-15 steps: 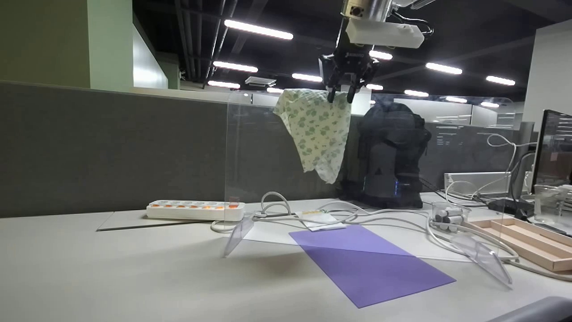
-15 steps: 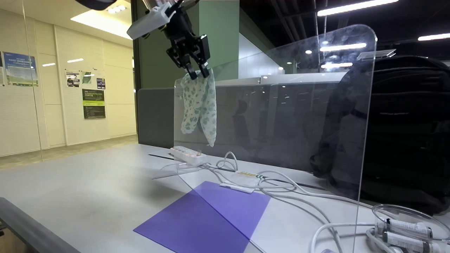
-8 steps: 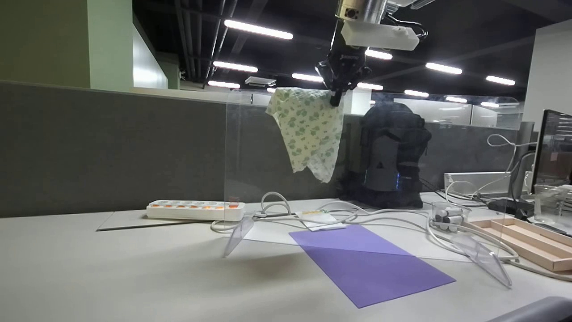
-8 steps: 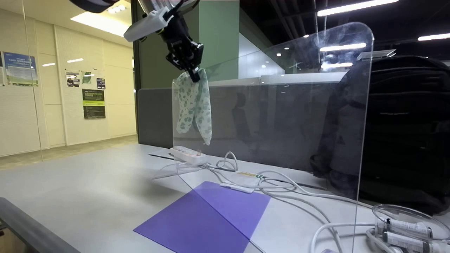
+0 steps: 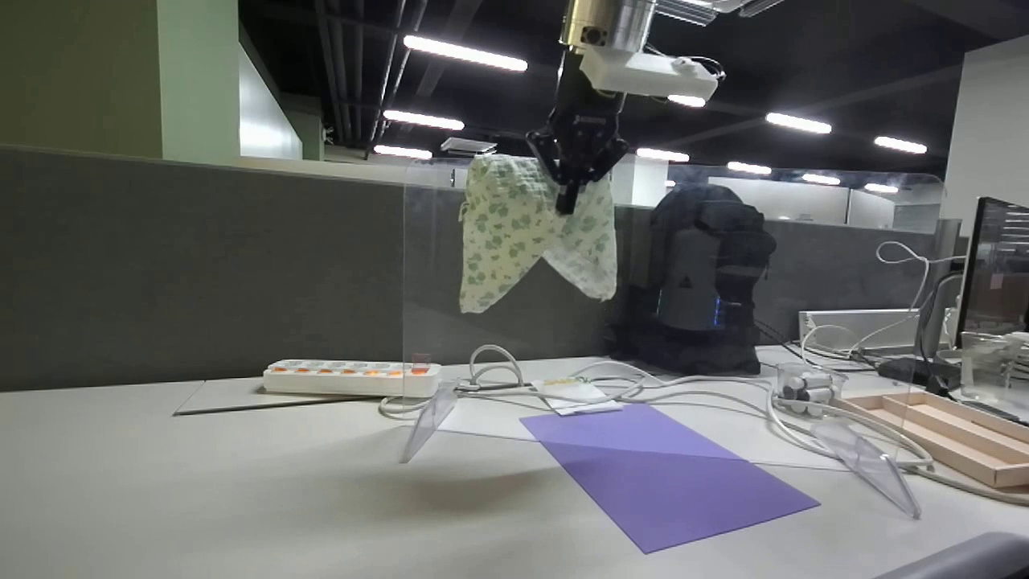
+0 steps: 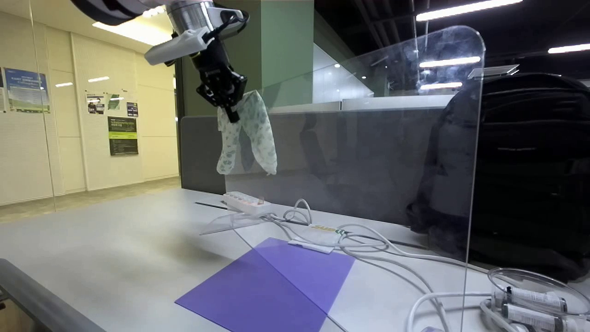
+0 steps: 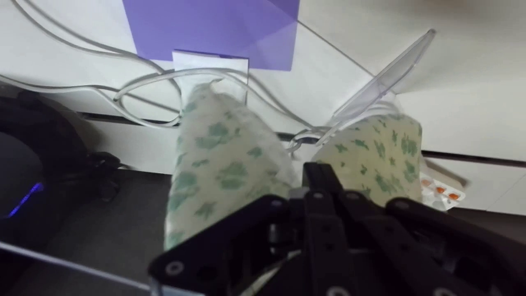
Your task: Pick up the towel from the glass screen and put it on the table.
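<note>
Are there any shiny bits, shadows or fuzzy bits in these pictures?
In an exterior view, the glass screen shows small glints and looks hazy near a top corner; in both exterior views, a soft-edged shadow lies on the table; in the wrist view, the towel looks slightly blurry.

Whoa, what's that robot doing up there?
A robot gripper is shut on a pale towel with green shapes, and two floppy ends hang down. The towel is up in the air near the top of the clear glass screen; I can't tell whether they touch. It's meant to go down on the table, and it isn't there yet.
</note>
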